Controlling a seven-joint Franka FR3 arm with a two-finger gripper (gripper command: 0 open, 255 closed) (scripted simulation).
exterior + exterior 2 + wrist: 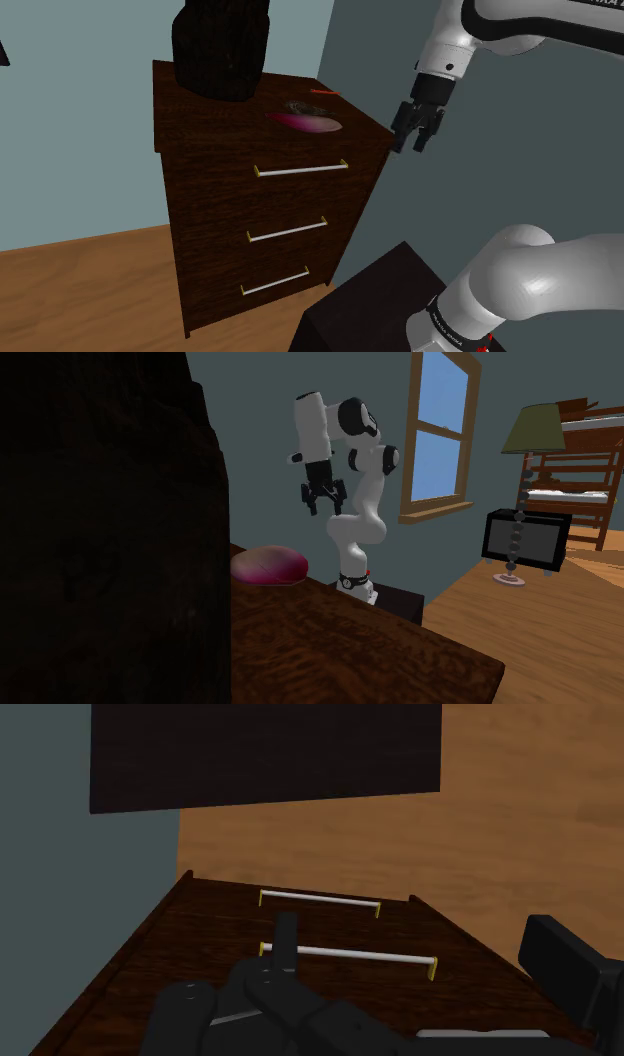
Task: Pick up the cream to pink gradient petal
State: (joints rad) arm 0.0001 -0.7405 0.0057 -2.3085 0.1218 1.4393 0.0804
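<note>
Petal [305, 121] lies on the dresser [210, 210], apart from the open, empty claw [415, 128].

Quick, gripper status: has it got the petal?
Gripper: open, holding nothing. The petal lies on the dresser, apart from the fingers.

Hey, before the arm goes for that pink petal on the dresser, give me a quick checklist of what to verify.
1. Location of petal: ok, it lies on the dresser top near the front edge.
2. Jaws open and empty: ok, the gripper holds nothing.
3. Gripper over petal: not ok, it hangs beyond the dresser's side.
4. Wrist camera on petal: not ok, it faces the drawer handles.
5. Petal free of the small dark clutter beside it: cannot tell.
</note>
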